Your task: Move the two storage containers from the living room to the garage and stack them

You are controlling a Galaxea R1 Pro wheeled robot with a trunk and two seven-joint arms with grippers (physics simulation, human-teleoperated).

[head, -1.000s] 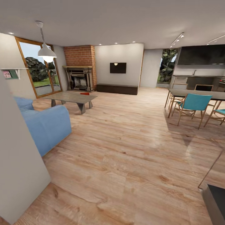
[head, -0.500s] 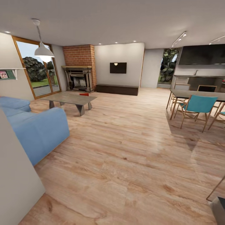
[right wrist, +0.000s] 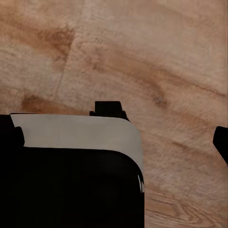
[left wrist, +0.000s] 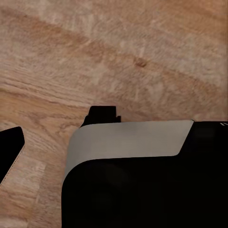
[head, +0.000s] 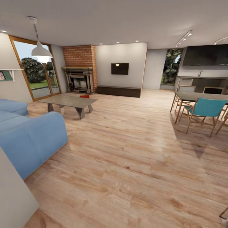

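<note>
- The living room takes in the whole head view: light wood-plank floor (head: 133, 152), a blue sofa (head: 30, 139) near on the left, a brick fireplace (head: 79, 74) at the far wall, and a dining table with teal chairs (head: 204, 109) on the right.
- The low table (head: 69, 102) stands well ahead, between sofa and fireplace.
- A small red-orange object (head: 84, 96) sits at the table's far edge — likely one of the storage containers, but too small to confirm or to see inside it. I cannot make out a second one.
- Progress, as I judge it: barely begun — nothing is carried and the garage leg is all ahead.
- In both wrist views, dark robot body parts hang over bare planks; I cannot tell whether either gripper is spread or closed.
</note>
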